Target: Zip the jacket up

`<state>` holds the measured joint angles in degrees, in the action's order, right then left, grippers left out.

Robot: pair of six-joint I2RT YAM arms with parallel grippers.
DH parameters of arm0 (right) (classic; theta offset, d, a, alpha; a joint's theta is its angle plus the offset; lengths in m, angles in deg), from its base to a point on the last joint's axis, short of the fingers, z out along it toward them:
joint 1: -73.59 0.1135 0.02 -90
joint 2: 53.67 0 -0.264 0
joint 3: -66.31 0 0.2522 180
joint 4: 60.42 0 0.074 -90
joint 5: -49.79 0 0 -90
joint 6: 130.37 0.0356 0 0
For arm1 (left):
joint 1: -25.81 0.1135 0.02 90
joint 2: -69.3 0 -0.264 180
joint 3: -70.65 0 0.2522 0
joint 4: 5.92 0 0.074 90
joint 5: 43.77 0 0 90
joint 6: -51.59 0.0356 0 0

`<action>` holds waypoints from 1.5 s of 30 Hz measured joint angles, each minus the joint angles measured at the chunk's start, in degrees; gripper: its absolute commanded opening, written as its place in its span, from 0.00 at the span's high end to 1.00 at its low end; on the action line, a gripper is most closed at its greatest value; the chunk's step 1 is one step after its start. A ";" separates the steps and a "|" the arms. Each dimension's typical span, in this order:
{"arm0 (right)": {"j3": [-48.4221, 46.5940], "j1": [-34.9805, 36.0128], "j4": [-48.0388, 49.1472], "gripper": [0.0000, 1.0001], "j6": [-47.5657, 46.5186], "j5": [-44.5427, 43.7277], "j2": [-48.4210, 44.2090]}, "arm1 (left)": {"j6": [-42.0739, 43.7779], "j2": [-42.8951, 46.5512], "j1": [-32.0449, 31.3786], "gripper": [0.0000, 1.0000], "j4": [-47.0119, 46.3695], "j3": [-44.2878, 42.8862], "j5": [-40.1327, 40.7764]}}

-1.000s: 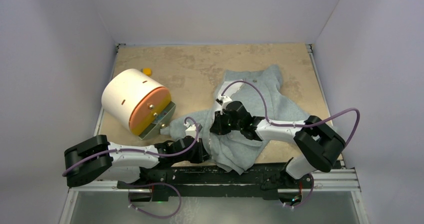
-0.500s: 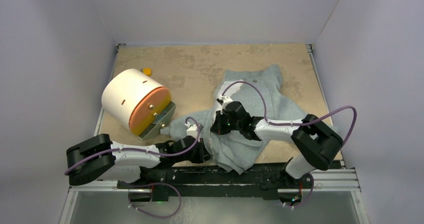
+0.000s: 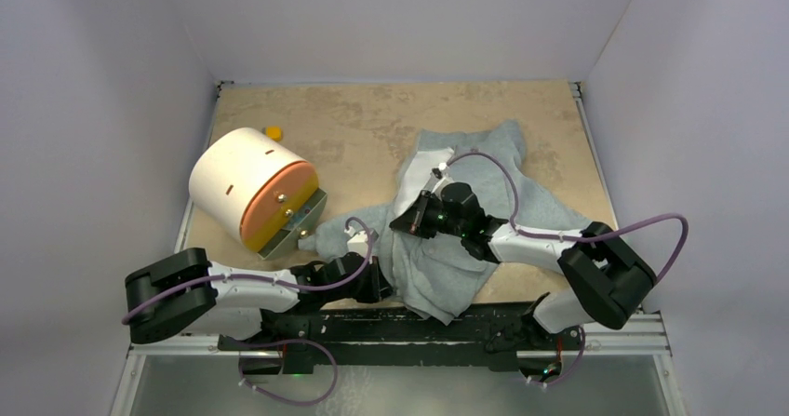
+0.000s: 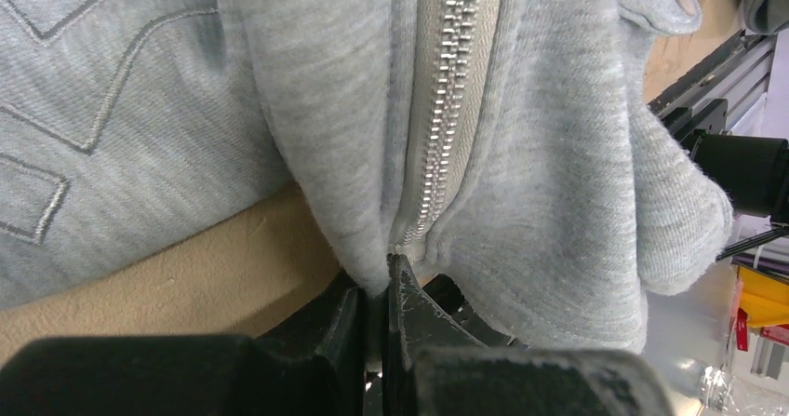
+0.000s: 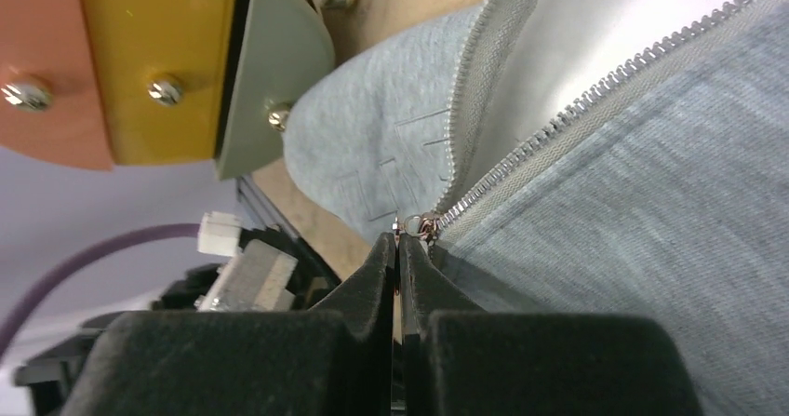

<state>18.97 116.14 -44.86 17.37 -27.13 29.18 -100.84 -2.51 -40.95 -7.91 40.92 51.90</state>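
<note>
Jacket (image 3: pixel 493 155): light grey, lying crumpled on the tan surface (image 3: pixel 354 118), right of centre, collar end toward the far wall and hem reaching the near edge by the arm bases.

Zipper (image 5: pixel 558 118): the right wrist view shows two rows of metal teeth parting above the slider (image 5: pixel 423 222), with white lining (image 5: pixel 595 34) between them. The left wrist view shows the teeth below it joined down to the zipper's foot (image 4: pixel 409 244).

Right tool (image 5: pixel 398 244): narrow, fingers pressed together on the pull (image 5: pixel 398 269), a thin coppery tab directly under the slider. Seen from above, this tool (image 3: pixel 412 222) sits over the jacket's front opening.

Left tool (image 4: pixel 383 276): narrow, pinching the jacket's hem at the zipper's foot. Seen from above, it (image 3: pixel 377 281) lies low at the near edge, just left of the hem.

Drum (image 3: pixel 237 188): white, on its side left of the jacket, with an orange face (image 3: pixel 279 202) and a grey bracket (image 3: pixel 298 225) just beside a sleeve end.

Yellow piece (image 3: pixel 273 131): small, behind the drum.
</note>
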 measured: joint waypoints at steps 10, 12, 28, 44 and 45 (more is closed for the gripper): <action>1.73 -4.76 5.31 1.00 13.42 4.96 0.42 | -1.62 -2.25 -2.69 1.00 -2.49 -0.02 3.56; 1.81 -5.60 5.29 1.00 14.53 5.86 0.44 | -2.51 -2.99 -3.89 1.00 -3.17 -0.11 5.35; 1.40 -8.90 -0.31 1.00 7.45 10.69 -1.81 | -5.35 -2.49 -7.87 1.00 -2.34 -0.61 11.39; 15.67 7.04 2.91 1.00 7.61 1.31 -10.10 | -0.94 3.69 -9.25 1.00 3.98 0.55 8.02; 16.15 7.87 3.21 1.00 7.93 0.85 -9.97 | -0.92 3.69 -9.25 1.00 3.98 0.55 7.91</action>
<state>35.12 124.00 -41.65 25.30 -26.28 19.22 -101.76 1.18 -50.20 -3.93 41.47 59.81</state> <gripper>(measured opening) 0.007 0.080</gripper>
